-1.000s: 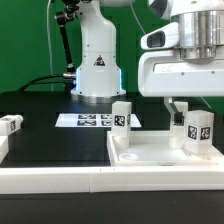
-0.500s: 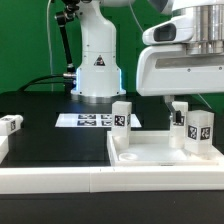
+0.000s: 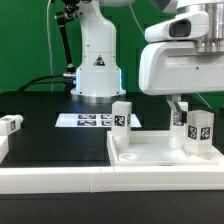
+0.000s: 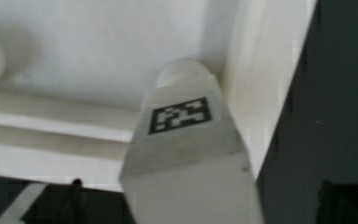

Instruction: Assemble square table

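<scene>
The white square table slab (image 3: 150, 152) lies at the exterior view's right, recessed face up. A tagged white leg (image 3: 121, 115) stands upright at its far left corner. Another leg (image 3: 199, 131) stands at the right. A third leg (image 3: 179, 120) is partly hidden behind it, under my gripper (image 3: 179, 106). In the wrist view the nearer right leg (image 4: 181, 115) stands between the two fingertips of my gripper (image 4: 201, 190), with a gap on each side. The gripper is open and holds nothing. A fourth leg (image 3: 10, 125) lies on the table at the far left.
The marker board (image 3: 88, 120) lies flat in front of the robot base (image 3: 97, 65). A long white border wall (image 3: 60, 182) runs along the near edge. The table top is black.
The gripper has risen a little above the leg at the right side of the slab. The legs and the slab have not moved.
</scene>
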You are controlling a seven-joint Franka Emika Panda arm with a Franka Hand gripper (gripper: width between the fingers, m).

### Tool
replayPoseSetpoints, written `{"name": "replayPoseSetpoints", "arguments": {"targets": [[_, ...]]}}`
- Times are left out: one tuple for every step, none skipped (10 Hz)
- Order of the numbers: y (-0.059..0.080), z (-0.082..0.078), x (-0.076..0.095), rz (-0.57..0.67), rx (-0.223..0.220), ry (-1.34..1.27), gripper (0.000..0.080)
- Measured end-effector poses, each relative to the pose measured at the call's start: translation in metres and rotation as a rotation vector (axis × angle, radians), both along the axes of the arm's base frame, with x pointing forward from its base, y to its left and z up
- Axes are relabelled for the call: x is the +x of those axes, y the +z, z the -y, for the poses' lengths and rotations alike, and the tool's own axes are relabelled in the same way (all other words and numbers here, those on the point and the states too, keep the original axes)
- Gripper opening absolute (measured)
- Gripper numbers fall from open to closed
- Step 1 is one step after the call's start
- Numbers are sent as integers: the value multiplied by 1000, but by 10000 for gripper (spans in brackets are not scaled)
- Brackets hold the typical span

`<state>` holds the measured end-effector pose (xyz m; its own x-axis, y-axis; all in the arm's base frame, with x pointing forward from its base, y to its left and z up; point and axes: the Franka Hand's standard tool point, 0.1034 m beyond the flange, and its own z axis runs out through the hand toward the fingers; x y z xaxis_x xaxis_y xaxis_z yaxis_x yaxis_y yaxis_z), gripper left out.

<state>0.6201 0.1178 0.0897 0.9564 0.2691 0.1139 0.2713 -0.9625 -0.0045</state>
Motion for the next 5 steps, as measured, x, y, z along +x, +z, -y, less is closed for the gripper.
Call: {"name": "replayPoseSetpoints", "arguments": {"targets": [[0, -1, 0, 0, 0, 0, 508], [0, 0, 0, 0, 0, -1, 365], [0, 0, 0, 0, 0, -1, 290], [0, 0, 0, 0, 1, -5, 290], [0, 0, 0, -1, 4, -24, 290]]}}
